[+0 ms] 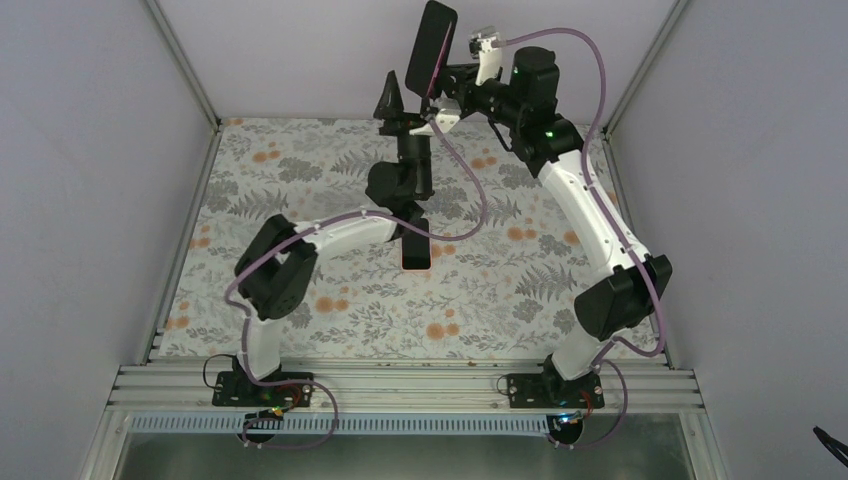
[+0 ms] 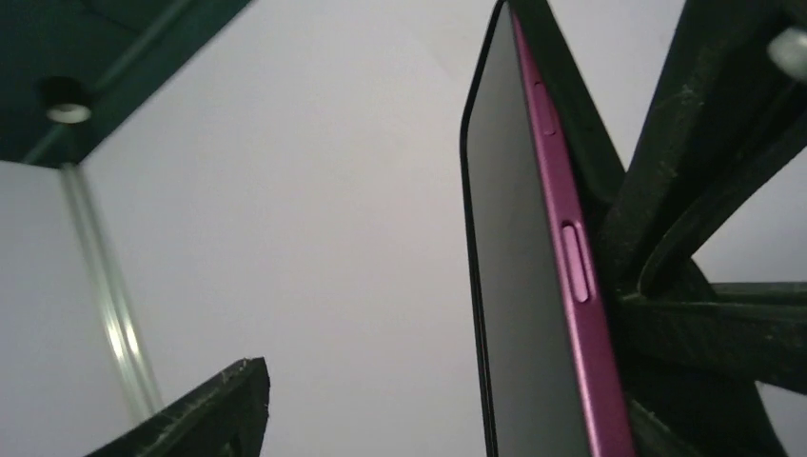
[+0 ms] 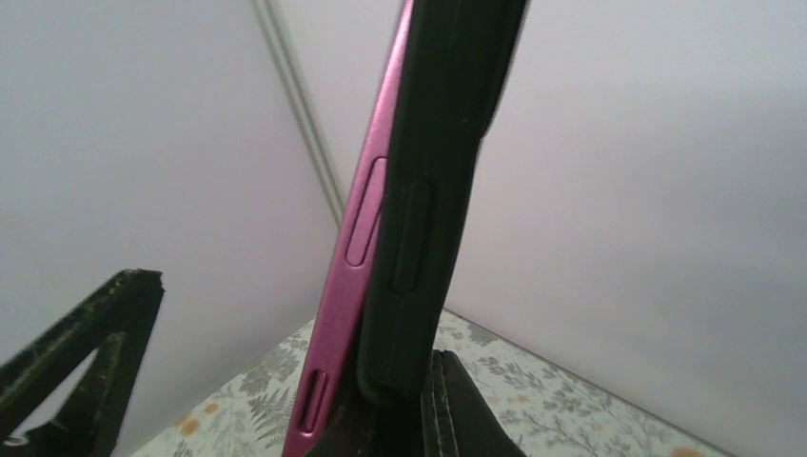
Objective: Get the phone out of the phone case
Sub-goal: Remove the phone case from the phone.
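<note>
Right pincer [image 1: 445, 84] clenches the phone case [image 3: 428, 190], held upright above the bench's [image 1: 300, 180] twelve o'clock edge with the magenta-edged phone [image 2: 569, 286] inside. Left pincer [image 1: 405, 102] gapes, released, just at its seven o'clock.

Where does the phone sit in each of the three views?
Top external: phone held aloft, top centre.
Left wrist: phone edge-on, right of centre.
Right wrist: phone edge-on at centre, black case alongside.
Shared landmark: its magenta side edge, faint from above.

walls [image 1: 90, 150]: plain pale grey | table [image 1: 300, 180]: floral cloth | frame [image 1: 400, 385]: aluminium rails
</note>
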Controlling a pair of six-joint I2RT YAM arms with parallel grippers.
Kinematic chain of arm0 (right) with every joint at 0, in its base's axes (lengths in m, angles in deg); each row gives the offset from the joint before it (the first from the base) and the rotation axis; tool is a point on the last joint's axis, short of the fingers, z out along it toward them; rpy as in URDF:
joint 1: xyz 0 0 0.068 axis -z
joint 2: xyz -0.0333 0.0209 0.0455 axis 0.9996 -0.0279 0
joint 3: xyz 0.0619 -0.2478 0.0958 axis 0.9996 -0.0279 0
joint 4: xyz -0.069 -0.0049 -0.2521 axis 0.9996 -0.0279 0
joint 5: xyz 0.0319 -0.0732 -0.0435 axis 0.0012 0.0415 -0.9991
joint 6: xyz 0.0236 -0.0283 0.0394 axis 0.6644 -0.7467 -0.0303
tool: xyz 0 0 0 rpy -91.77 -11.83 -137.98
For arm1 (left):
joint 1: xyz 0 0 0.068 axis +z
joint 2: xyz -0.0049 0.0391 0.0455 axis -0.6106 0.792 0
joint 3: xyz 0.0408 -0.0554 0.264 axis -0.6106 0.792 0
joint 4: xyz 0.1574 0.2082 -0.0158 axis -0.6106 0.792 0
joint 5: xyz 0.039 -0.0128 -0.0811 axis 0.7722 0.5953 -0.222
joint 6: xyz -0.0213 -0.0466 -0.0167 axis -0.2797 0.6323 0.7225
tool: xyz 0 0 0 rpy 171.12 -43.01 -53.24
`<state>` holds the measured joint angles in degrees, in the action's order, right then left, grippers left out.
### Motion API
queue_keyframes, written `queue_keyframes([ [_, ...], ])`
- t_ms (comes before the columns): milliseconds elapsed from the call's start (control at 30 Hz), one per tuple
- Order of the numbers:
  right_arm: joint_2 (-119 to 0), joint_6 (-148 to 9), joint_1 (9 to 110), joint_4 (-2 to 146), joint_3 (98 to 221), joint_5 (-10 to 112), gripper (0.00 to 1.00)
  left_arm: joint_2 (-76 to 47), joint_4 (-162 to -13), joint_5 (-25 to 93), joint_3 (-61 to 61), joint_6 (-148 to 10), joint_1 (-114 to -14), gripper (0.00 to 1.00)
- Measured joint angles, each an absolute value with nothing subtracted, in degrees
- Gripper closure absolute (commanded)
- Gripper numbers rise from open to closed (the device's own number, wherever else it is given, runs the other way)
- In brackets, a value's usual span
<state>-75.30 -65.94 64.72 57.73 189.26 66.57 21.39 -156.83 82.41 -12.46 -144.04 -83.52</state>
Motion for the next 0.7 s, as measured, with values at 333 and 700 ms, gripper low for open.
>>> queue_keyframes([
  [333, -69.3, -72.2, 66.5, 59.8, 182.6, 75.1, 0.97, 28.0, -173.6, 81.9, -16.0, -151.6, -87.2, 0.64],
  [700, -68.2, -76.3, 66.9, 61.1, 181.7, 77.0, 0.97, 27.9, -173.7, 79.3, -15.8, -148.1, -87.8, 0.98],
])
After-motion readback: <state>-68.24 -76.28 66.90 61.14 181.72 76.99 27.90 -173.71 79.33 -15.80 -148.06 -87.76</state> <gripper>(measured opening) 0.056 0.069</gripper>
